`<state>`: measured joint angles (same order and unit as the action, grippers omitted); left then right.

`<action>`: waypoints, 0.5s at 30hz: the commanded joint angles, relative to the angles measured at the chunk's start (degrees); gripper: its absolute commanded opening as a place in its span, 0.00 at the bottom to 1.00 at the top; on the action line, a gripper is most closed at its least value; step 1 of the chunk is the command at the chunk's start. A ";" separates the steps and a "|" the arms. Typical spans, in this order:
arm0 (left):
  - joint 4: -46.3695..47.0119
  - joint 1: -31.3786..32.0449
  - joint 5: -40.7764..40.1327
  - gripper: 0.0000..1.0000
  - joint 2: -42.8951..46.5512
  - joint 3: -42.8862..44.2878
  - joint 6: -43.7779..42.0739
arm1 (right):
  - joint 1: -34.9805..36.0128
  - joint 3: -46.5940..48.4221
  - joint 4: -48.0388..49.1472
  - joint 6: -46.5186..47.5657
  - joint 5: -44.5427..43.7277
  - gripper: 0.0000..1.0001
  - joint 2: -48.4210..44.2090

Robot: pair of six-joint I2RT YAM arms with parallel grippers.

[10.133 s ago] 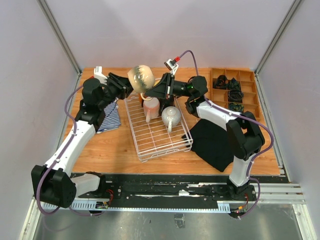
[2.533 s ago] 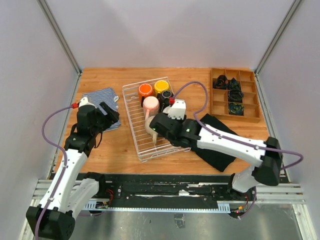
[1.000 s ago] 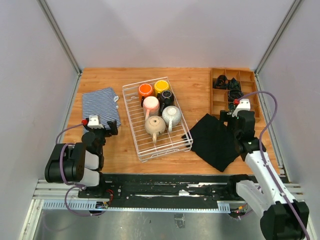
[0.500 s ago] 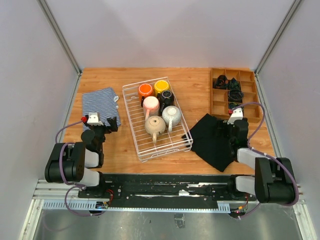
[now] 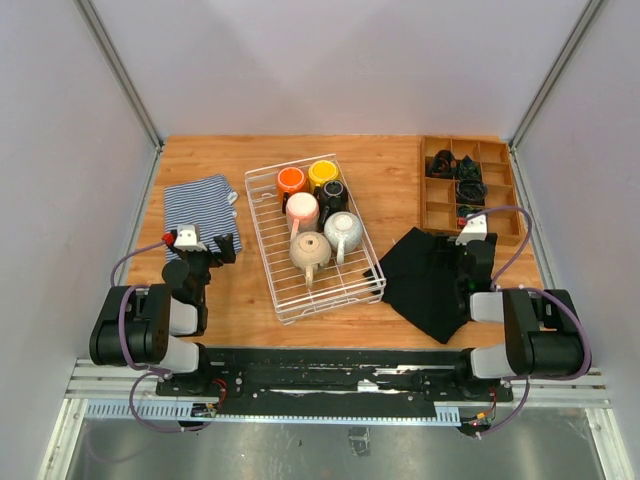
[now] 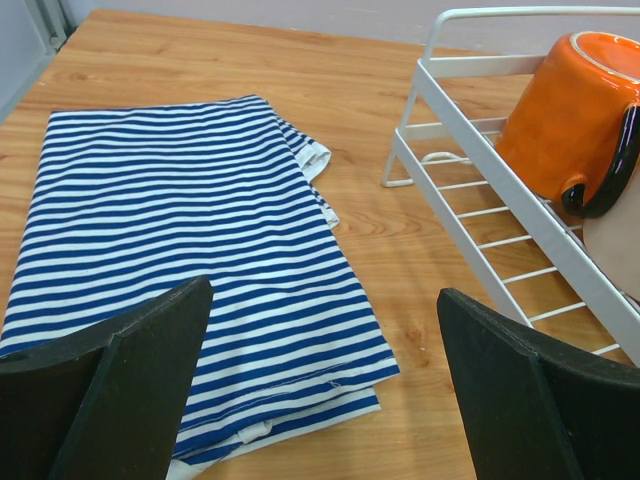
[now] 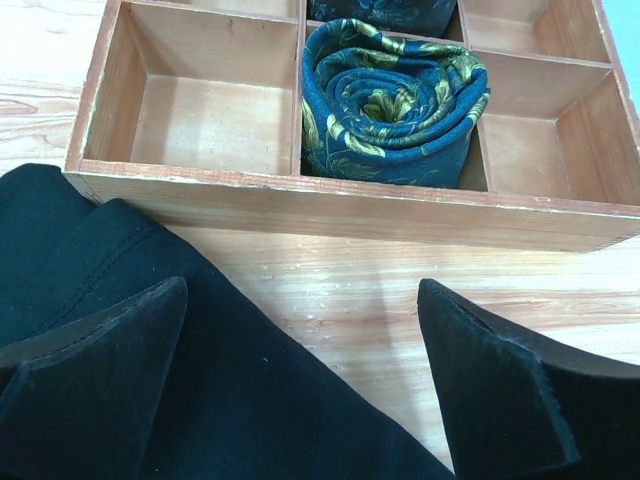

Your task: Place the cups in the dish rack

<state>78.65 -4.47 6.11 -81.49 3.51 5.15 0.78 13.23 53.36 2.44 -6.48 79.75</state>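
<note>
The white wire dish rack (image 5: 330, 290) sits mid-table and holds all the cups I see: orange (image 5: 291, 180), yellow (image 5: 322, 172), black (image 5: 331, 192), pink (image 5: 302, 211), beige (image 5: 309, 251) and whitish-grey (image 5: 343, 230). Both arms are folded back near their bases. My left gripper (image 5: 220, 248) (image 6: 322, 292) is open and empty, low over the striped cloth's front edge. In the left wrist view, the orange cup (image 6: 560, 110) stands upside down inside the rack (image 6: 470, 250). My right gripper (image 5: 452, 258) (image 7: 302, 285) is open and empty over the black cloth's edge.
A folded blue-and-white striped cloth (image 5: 200, 205) (image 6: 170, 230) lies left of the rack. A black cloth (image 5: 425, 285) (image 7: 150, 400) lies right of it. The brown wooden compartment tray (image 5: 430, 185) (image 7: 350, 205) stands at the back right, holding rolled dark fabric (image 7: 385, 95).
Over the last second the right arm has folded back toward its base, dropping its gripper to the black cloth. The left arm has barely moved. The cups have stayed put.
</note>
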 commanded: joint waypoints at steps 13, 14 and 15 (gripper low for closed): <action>1.67 -0.18 -0.52 1.00 0.11 0.45 -1.07 | 0.89 1.20 0.50 3.69 2.41 0.98 -0.07; 1.68 -0.19 -0.53 1.00 0.11 0.40 -1.08 | 0.73 1.45 0.29 3.45 2.47 0.98 0.20; 1.68 -0.19 -0.48 1.00 0.11 0.44 -1.05 | 0.65 1.45 0.40 3.35 2.60 0.98 0.29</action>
<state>78.65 -4.47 6.11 -81.49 3.51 5.15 1.13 13.34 53.65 4.82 -4.89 79.75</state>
